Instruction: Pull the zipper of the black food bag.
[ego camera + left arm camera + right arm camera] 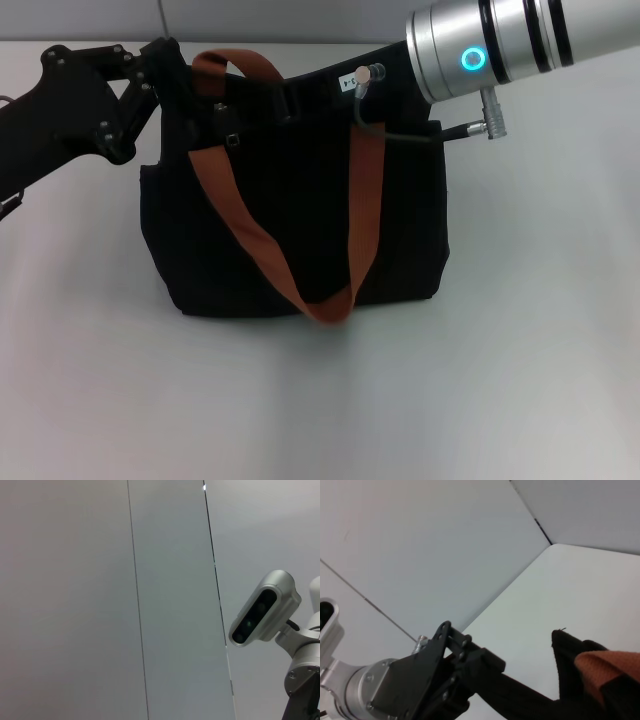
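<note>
The black food bag (300, 230) stands upright in the middle of the white table, and one orange-brown strap (245, 230) hangs down its front. My left gripper (168, 72) is at the bag's top left corner and looks shut on the fabric edge. The right wrist view shows the same black gripper (482, 672) with the bag's edge (525, 700) stretched away from it. My right gripper (295, 98) reaches over the bag's top from the right, dark against the bag. The zipper is hidden.
A white table (320, 400) spreads around the bag, with a grey wall behind it. The silver right forearm (500, 45) and its cable (400, 135) hang over the bag's top right. The left wrist view holds only wall panels and my right wrist with its camera (265, 610).
</note>
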Robot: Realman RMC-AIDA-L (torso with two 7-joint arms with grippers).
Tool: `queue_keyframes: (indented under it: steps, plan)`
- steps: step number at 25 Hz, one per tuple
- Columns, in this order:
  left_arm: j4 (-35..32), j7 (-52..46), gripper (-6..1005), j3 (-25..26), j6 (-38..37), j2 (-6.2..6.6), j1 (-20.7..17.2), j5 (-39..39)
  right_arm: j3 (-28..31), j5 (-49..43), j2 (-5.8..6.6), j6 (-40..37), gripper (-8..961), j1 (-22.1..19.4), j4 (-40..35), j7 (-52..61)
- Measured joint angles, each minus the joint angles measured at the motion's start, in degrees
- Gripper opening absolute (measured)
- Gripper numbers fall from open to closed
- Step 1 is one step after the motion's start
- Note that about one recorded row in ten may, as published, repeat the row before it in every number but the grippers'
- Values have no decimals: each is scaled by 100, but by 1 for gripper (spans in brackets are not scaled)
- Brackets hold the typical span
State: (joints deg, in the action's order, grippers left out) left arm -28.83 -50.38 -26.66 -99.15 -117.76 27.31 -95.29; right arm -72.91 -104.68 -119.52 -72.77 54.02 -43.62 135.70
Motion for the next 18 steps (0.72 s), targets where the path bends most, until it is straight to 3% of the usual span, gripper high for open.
queue_keyframes:
  steps: [11,18]
  plan:
    - [0,2,20,17,-59,7,-7,0,-52,-44,10,-13,278,12,-14,0]
    - [0,5,20,7,-61,7,-7,-2,-74,-19,1,-21,118,-1,-45,0]
